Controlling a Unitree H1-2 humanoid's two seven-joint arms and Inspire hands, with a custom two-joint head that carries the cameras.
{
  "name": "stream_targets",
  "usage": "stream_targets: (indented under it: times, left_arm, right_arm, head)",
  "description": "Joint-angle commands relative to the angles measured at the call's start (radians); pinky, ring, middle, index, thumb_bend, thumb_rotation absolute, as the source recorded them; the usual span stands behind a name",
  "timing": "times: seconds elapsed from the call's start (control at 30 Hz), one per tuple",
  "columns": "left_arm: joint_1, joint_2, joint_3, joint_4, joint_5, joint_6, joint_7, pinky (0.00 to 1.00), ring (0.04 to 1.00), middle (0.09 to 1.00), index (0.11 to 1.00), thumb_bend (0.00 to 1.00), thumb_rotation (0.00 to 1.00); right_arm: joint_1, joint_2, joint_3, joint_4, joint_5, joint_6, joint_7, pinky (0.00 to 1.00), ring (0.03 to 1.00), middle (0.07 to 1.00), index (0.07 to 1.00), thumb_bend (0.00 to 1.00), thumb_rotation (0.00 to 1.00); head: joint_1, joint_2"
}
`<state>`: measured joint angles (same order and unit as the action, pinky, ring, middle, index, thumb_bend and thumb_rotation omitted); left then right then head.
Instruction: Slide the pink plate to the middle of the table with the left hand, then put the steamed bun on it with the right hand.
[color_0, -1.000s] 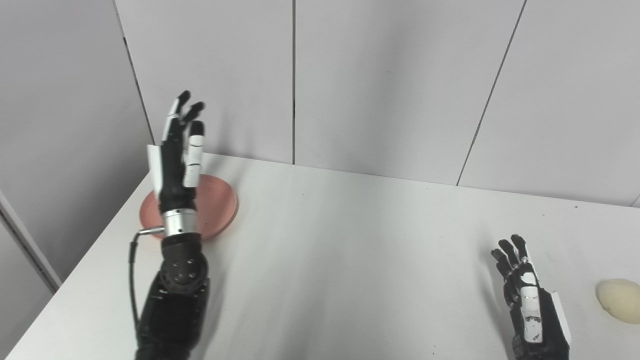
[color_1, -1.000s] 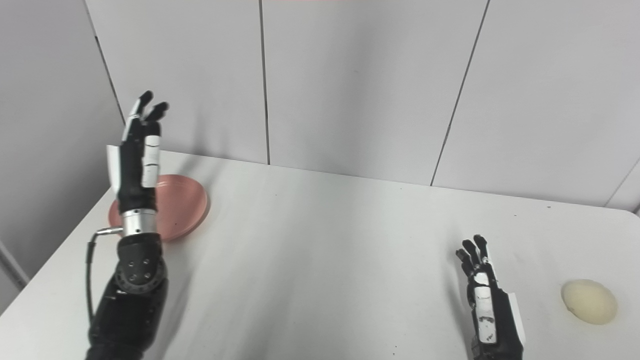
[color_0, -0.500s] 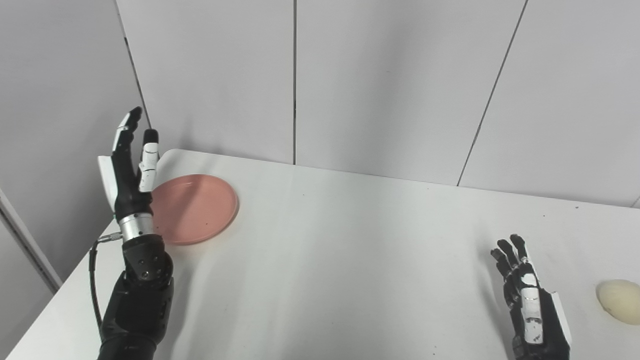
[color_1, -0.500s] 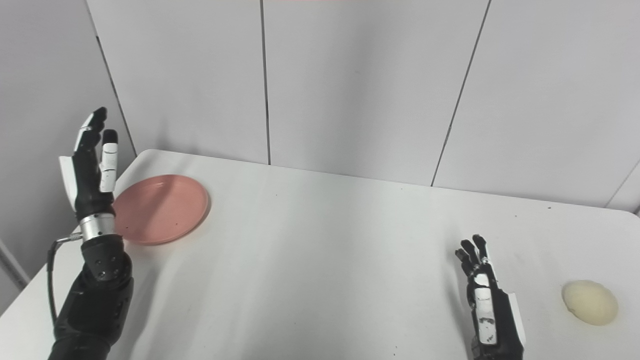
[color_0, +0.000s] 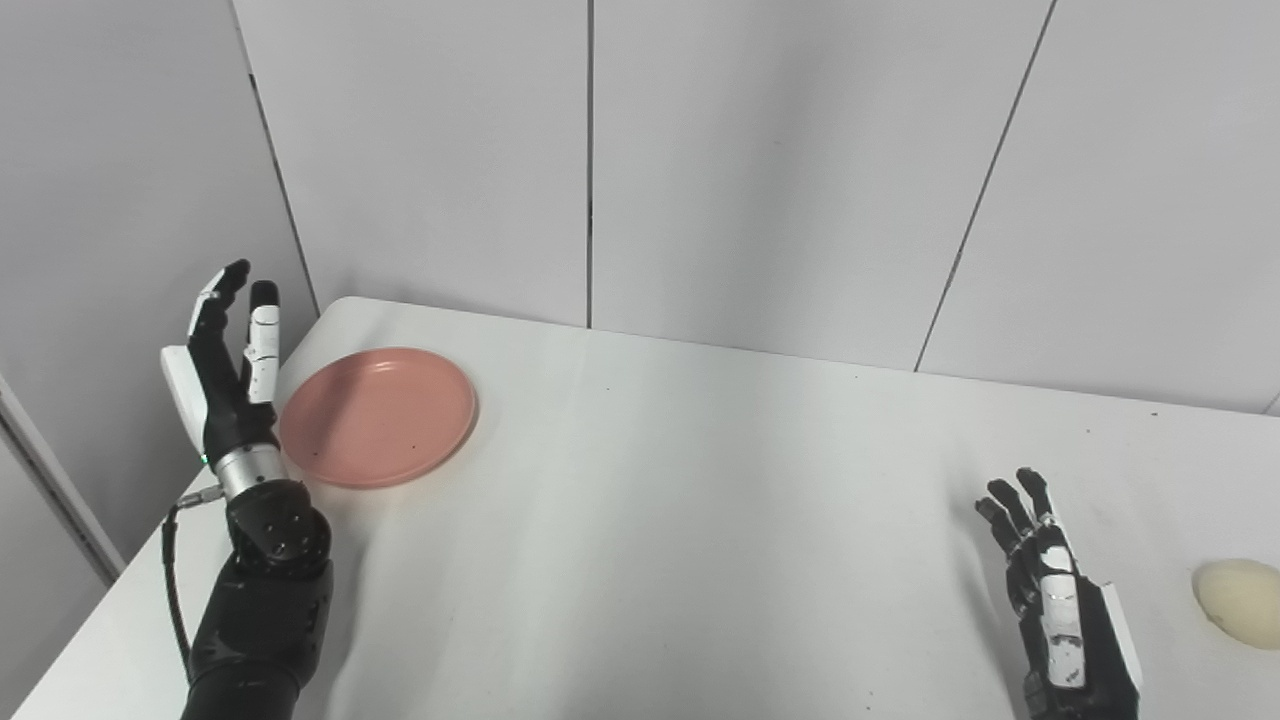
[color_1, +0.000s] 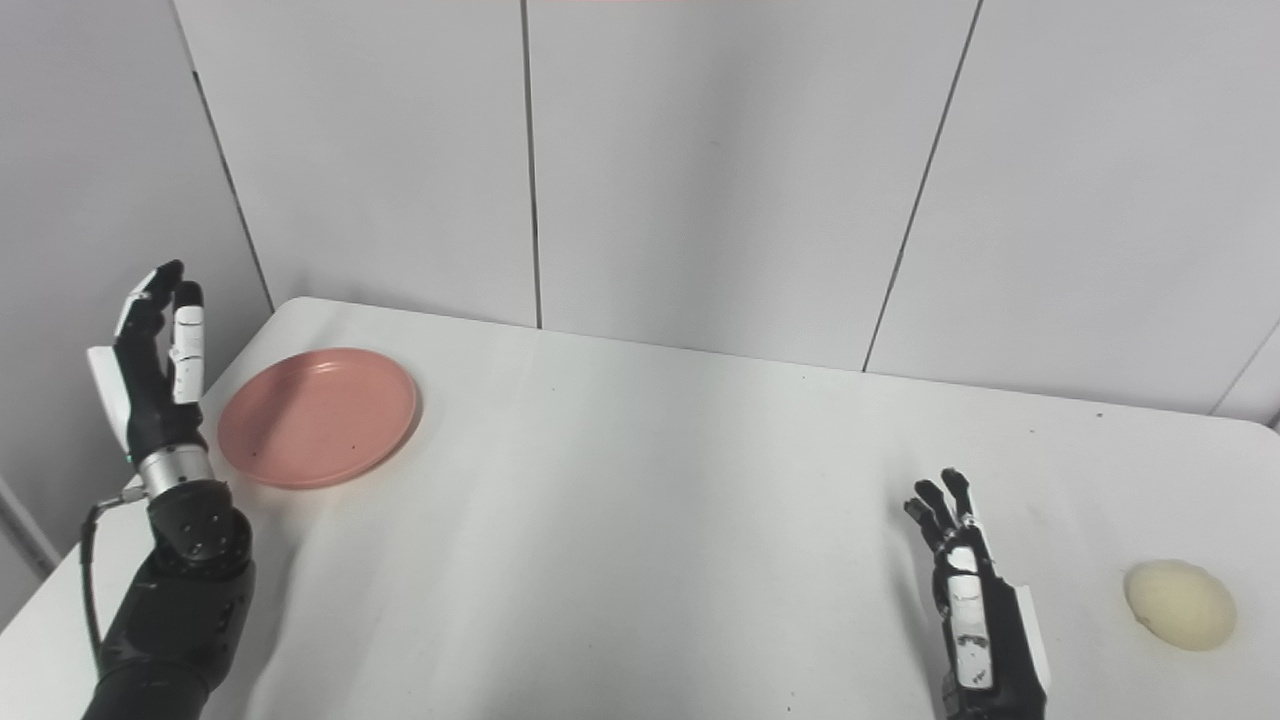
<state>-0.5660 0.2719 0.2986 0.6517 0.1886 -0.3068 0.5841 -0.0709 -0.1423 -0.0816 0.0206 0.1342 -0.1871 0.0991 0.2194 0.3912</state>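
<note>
Looking at the round pink plastic-looking plate: it sits flat at the far-left corner of the white table, not yet slid. We judge it light, stiff and low-rimmed, and likely slick on this smooth top, so a push on the left rim or a flat palm pressing down should move it; pinching the thin rim looks harder. Our left hand is just left of the plate, raised, fingers straight and apart, holding nothing, not touching it. The pale cream steamed bun lies near the right edge, well apart from the plate. We judge it soft and light, best cupped around the sides with little squeeze. Our right hand is near the bun, spread and empty.
</note>
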Motion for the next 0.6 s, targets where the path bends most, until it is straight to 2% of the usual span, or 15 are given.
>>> stream_targets:
  times: [0.0,0.1,0.23,0.4,0.57]
  left_arm:
    - [-0.073,0.014,0.021,0.008,-0.066,-0.057,-0.013,0.88,0.877,0.845,0.752,0.80,0.99]
    - [-0.088,0.009,0.047,0.057,-0.161,-0.099,-0.058,0.95,0.912,0.865,0.781,0.80,0.97]
    - [-0.102,0.012,0.052,0.108,-0.205,-0.122,-0.077,0.92,0.871,0.842,0.803,0.75,0.96]
    - [-0.103,0.015,0.044,0.126,-0.231,-0.092,-0.103,0.91,0.895,0.856,0.840,0.77,0.98]
    - [-0.093,0.016,0.027,0.106,-0.227,-0.022,-0.123,0.96,0.940,0.898,0.870,0.78,1.00]
  right_arm:
    - [0.064,-0.004,-0.004,0.057,-0.004,-0.023,0.005,1.00,0.905,0.917,0.970,0.68,1.00]
    - [0.063,-0.006,-0.005,0.063,-0.006,-0.034,0.005,1.00,0.904,0.913,0.970,0.67,1.00]
    - [0.064,-0.005,-0.006,0.057,-0.003,-0.025,0.005,1.00,0.908,0.912,0.969,0.68,1.00]
    - [0.066,-0.005,-0.004,0.051,-0.012,-0.020,0.001,1.00,0.914,0.910,0.971,0.69,1.00]
    - [0.065,-0.003,-0.005,0.057,-0.016,-0.035,0.000,1.00,0.909,0.908,0.967,0.70,1.00]
  head:
    - [-0.002,0.001]
    - [-0.002,0.002]
    - [-0.004,0.003]
    - [-0.007,0.006]
    - [-0.007,0.006]
